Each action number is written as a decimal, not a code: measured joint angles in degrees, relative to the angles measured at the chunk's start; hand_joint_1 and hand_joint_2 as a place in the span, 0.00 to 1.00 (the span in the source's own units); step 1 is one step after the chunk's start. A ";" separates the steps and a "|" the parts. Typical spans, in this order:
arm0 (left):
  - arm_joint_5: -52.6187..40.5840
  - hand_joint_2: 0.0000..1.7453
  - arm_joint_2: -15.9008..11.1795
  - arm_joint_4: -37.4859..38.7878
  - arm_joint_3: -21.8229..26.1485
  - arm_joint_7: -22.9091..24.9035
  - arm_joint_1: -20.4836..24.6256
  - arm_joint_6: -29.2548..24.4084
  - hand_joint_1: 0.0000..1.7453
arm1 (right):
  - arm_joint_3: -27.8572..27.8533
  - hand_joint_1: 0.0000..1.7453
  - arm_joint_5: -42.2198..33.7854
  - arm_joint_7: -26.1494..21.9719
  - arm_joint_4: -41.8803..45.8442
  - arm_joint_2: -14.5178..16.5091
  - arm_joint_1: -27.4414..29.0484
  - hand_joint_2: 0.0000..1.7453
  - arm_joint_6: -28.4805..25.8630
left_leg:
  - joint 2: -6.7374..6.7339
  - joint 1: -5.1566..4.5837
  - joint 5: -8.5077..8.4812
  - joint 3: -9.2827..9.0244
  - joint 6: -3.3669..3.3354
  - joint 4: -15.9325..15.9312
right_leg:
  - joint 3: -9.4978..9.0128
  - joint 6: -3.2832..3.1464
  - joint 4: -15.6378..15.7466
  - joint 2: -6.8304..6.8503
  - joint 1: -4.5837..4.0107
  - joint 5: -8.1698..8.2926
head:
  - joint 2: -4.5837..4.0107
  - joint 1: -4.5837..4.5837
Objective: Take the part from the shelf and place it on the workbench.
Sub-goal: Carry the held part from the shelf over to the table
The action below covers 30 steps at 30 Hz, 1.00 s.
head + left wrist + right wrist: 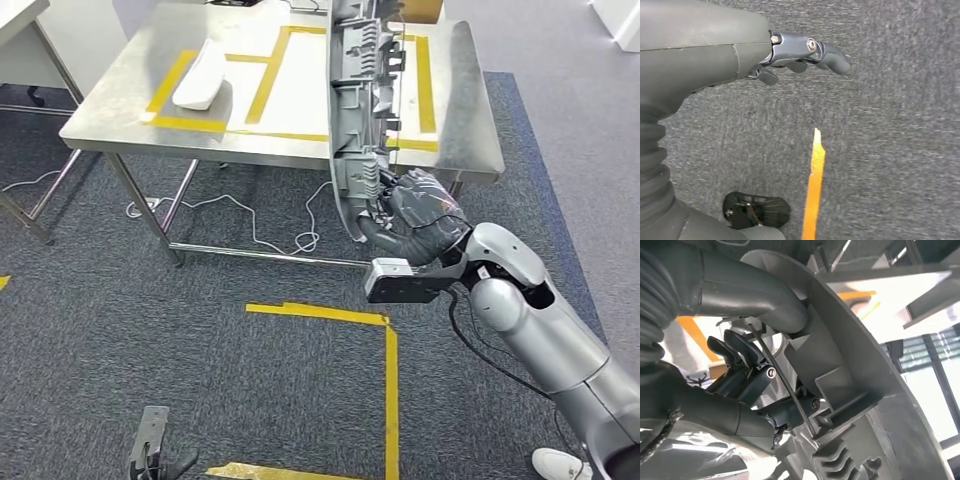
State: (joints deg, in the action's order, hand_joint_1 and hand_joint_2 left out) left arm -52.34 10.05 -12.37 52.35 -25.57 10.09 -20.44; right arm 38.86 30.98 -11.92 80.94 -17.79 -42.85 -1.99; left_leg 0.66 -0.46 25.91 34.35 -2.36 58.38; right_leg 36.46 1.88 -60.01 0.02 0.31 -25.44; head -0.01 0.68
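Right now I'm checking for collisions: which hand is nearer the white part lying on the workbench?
Right, I judge. The right hand holds the grey part upright at the workbench edge, across from the white part. The left hand hangs low over carpet.

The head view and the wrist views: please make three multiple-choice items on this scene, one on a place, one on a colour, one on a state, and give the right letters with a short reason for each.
1. Where does the white part lie?
A. on the carpet
B. on the steel workbench, inside a taped box
C. in the left hand

2. What colour is the tape on the workbench?
A. yellow
B. blue
C. red

3. What is the state of the right hand?
A. it hangs with nothing in it
B. it rests flat on the workbench
C. it grips the large grey part and holds it upright

Answers:
1 B: the white part rests on the tabletop within the tape lines.
2 A: the tape lines are yellow.
3 C: the fingers are closed on the grey part's lower end, in front of the workbench.
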 joint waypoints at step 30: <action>0.73 1.00 -0.09 -0.13 0.00 -0.20 -0.09 0.08 0.00 | -2.78 1.00 -1.07 -0.82 0.49 -4.60 0.99 1.00 -2.27 | 0.07 0.11 1.41 -0.94 -0.19 0.55 | 1.82 -0.45 -2.12 -0.24 0.06 0.41 | 0.01 -1.00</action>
State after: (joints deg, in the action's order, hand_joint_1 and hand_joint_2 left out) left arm -51.61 9.97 -12.50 52.35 -25.77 10.00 -20.36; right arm 36.09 29.92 -12.75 81.43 -22.38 -41.86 -4.26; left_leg 0.73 -0.34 27.32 33.41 -2.55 58.92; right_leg 38.28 1.43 -62.13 -0.21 0.37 -25.03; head 0.00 -0.31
